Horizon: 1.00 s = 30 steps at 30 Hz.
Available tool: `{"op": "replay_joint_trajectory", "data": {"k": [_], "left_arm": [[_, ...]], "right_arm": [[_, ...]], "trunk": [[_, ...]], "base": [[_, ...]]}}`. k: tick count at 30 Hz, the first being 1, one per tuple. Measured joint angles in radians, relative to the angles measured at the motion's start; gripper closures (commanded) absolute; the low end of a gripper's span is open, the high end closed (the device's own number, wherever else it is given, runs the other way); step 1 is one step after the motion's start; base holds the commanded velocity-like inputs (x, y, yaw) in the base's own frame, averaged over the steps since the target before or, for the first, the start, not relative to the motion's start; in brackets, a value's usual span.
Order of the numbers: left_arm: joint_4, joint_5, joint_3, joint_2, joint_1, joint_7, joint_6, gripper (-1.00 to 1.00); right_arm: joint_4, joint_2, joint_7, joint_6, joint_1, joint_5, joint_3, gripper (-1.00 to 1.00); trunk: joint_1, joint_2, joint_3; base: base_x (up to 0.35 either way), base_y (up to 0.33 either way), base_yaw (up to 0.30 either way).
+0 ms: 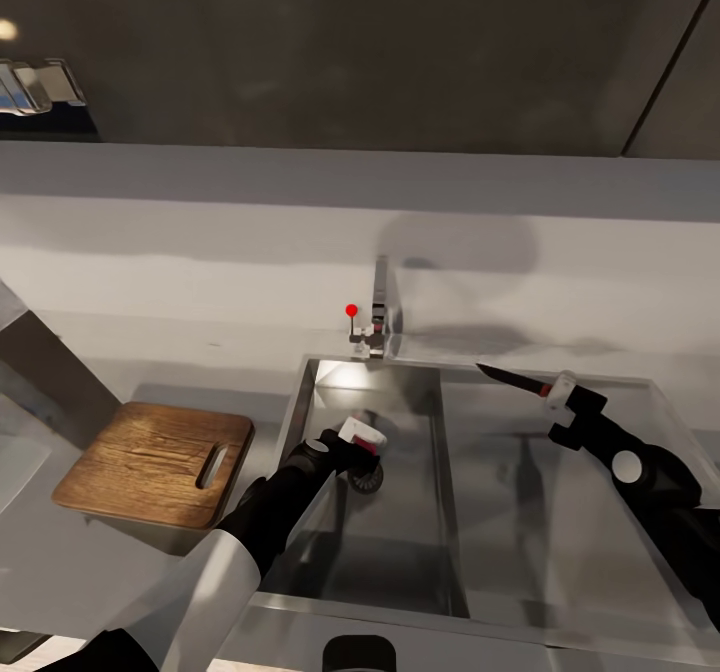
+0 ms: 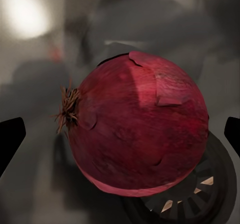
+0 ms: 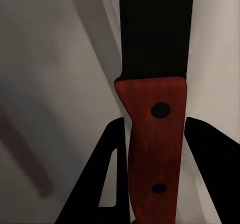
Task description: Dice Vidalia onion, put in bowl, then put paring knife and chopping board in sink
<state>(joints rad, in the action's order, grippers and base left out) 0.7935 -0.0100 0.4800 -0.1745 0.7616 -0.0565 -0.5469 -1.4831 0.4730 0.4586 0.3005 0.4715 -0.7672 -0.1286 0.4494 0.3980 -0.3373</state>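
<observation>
The Vidalia onion [image 2: 140,129], red-skinned with a dry root tuft, lies in the sink [image 1: 400,552] beside the round drain [image 1: 366,481]. My left gripper [image 1: 362,442] is down in the basin, open, with one finger on each side of the onion and gaps showing. My right gripper [image 1: 562,395] hovers over the drainboard [image 1: 520,512], shut on the paring knife [image 1: 515,381] by its red handle [image 3: 152,149], the dark blade pointing toward the tap. The chopping board [image 1: 150,462] lies bare on the countertop [image 1: 130,572] left of the sink. I cannot make out the bowl.
The chrome tap [image 1: 379,312] with a red dot stands behind the basin against the pale wall. A grey slanted slab [image 1: 50,372] and a pale shape [image 1: 15,452] sit at the left edge, beside the board. Dark upper cabinets hang above.
</observation>
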Motion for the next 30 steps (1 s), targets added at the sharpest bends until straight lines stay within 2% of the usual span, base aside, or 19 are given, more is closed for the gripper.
{"op": "replay_joint_trajectory", "data": {"k": [7,8,17,30], "left_arm": [[0.000,0.000,0.000,0.000,0.000,0.000,0.000,-1.00],[0.000,0.000,0.000,0.000,0.000,0.000,0.000,1.00],[0.001,0.000,0.000,0.000,0.000,0.001,0.021,1.00],[0.020,-0.002,0.000,0.000,0.000,0.001,0.044,1.00]], "right_arm": [[0.000,0.000,0.000,0.001,0.000,0.000,-0.003,1.00],[0.000,0.000,0.000,0.001,0.000,0.000,-0.003,1.00],[0.000,0.000,0.000,0.001,0.000,0.000,-0.004,1.00],[0.000,0.000,0.000,0.001,0.000,0.000,-0.004,1.00]], "trunk": [[0.000,0.000,0.000],[0.000,0.000,0.000],[0.000,0.000,0.001],[0.000,0.000,0.021]], "base": [[0.000,0.000,0.000],[0.000,0.000,0.000],[0.000,0.000,0.000],[0.000,0.000,0.000]]}}
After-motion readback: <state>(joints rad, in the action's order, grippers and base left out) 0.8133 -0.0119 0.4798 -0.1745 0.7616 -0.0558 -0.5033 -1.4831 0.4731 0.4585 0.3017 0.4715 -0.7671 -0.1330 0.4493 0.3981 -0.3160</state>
